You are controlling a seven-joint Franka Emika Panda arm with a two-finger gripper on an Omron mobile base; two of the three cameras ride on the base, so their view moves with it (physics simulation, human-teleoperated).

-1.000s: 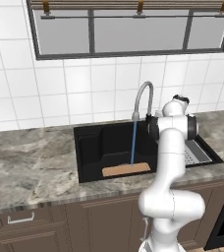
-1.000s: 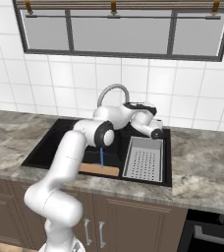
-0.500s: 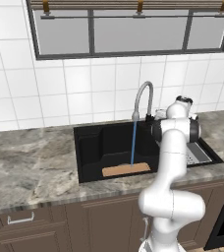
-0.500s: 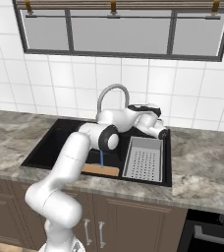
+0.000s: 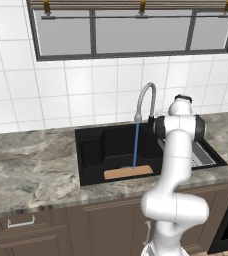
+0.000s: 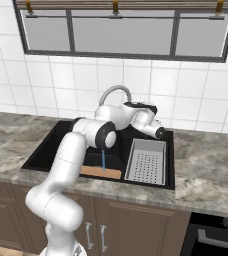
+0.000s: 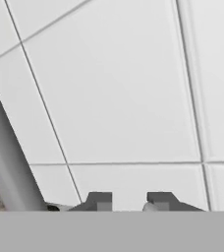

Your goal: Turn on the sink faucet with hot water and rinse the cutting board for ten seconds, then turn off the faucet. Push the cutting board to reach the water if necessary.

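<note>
Water is on: thin blue stream drops from the sink faucet spout straight onto the cutting board, so no push needed imo. Board lies flat on the floor of the sink, toward the front wall, stream hitting its right part. Gripper is up right of the faucet base, pointed at the wall tiles; fingers stand apart w/ a small gap, a rounded grey bit, prob the faucet lever, visible between them. Can't tell if they touch the handle, it's hidden by the arm in both base views. Grey drain tray sits right of the faucet, inside the sink. Handling guess: board is thin, stiff, light, wet = slippery; if it has to move, shove an edge flat along the basin floor rather than pinch it. Faucet lever prob small and stiff; take it at the tip. Countertop left of sink.
</note>
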